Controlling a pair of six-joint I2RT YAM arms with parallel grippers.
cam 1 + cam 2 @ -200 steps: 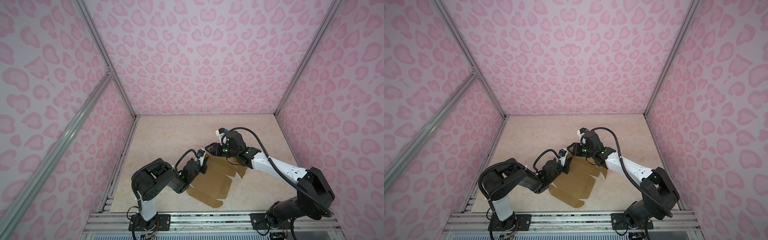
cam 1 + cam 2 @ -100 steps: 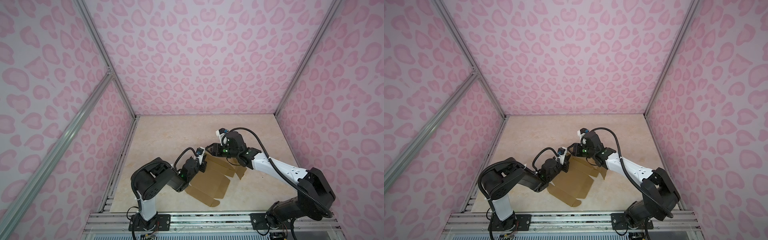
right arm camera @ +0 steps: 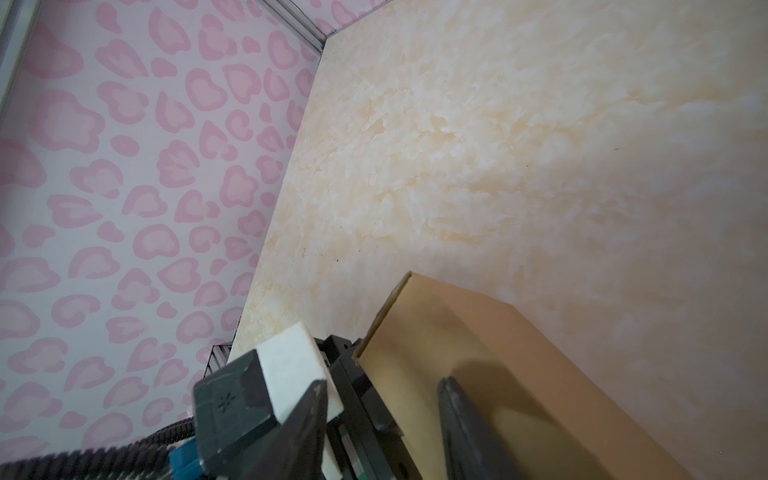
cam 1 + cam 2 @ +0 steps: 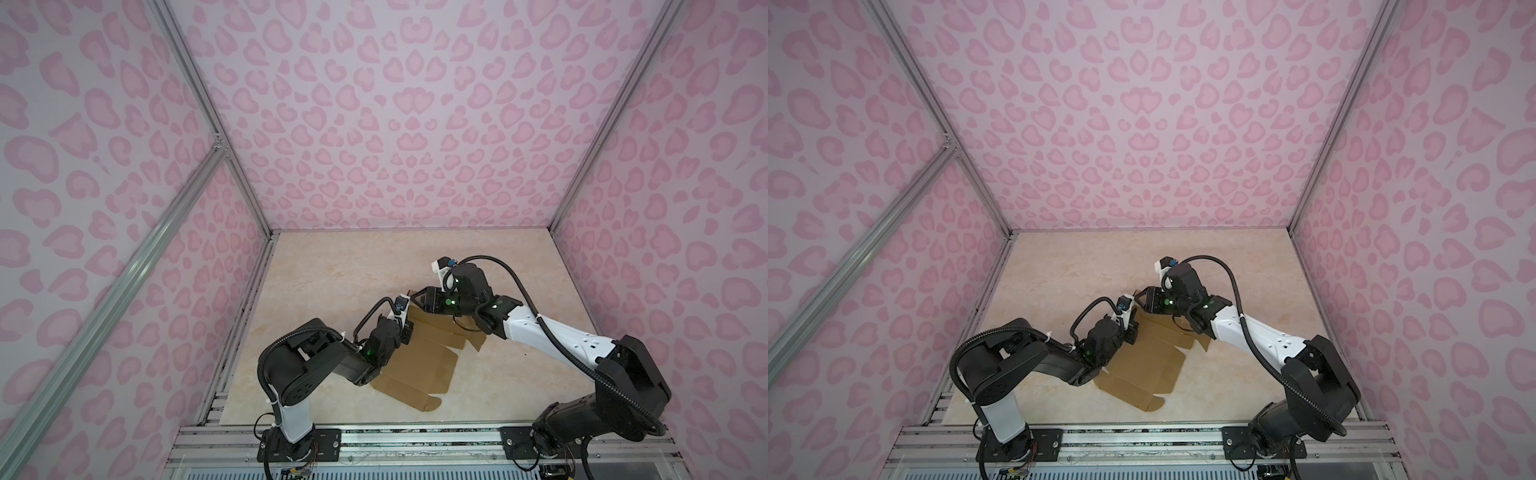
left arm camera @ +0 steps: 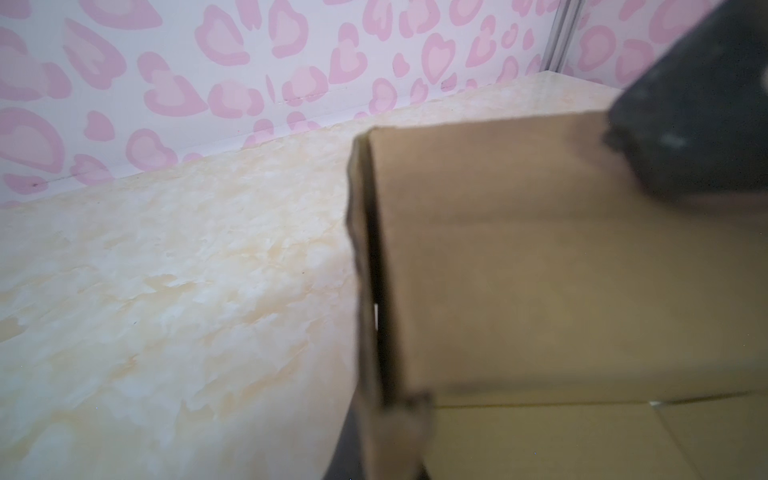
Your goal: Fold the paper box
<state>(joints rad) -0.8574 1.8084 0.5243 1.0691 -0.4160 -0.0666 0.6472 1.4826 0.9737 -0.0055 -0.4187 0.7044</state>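
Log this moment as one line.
stage: folding walls | left gripper: shut on paper box wall | right gripper: open, straddling far wall

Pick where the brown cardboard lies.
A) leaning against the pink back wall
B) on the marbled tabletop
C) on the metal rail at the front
B: in a top view the paper box lies on the marbled table.

One paper box (image 4: pixel 419 365), two robot arms, left arm (image 4: pixel 324 361) and right arm (image 4: pixel 557 336), and one tabletop (image 4: pixel 332 270)
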